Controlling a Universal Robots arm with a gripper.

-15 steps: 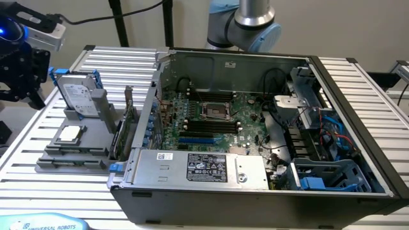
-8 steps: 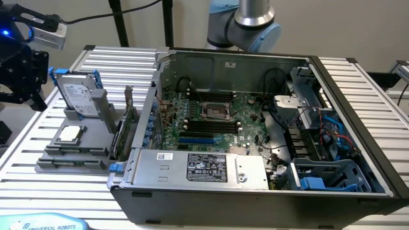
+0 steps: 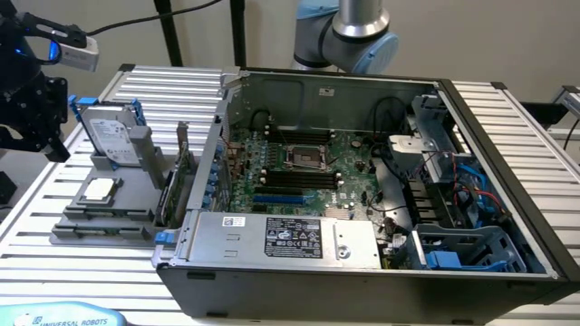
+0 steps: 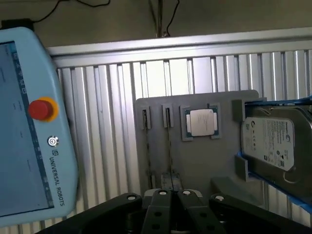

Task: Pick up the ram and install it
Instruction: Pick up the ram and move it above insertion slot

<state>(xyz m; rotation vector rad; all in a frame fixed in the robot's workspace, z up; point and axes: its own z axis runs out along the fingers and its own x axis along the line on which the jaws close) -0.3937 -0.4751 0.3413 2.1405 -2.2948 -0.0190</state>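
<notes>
The ram (image 4: 169, 146), a long thin circuit-board stick seen edge-on, appears to stand in 1 of 2 slots of the flat gray plastic holder tray (image 4: 204, 161), just beside the square silver processor chip (image 4: 202, 122). The black gripper (image 4: 173, 197) hovers above the tray, apart from the ram, fingers drawn close together and pinching nothing. A silver hard drive in a blue bracket (image 4: 273, 141) stands on the chip's other side. The open black computer case (image 3: 363, 278) lies at the exterior view's right.
</notes>
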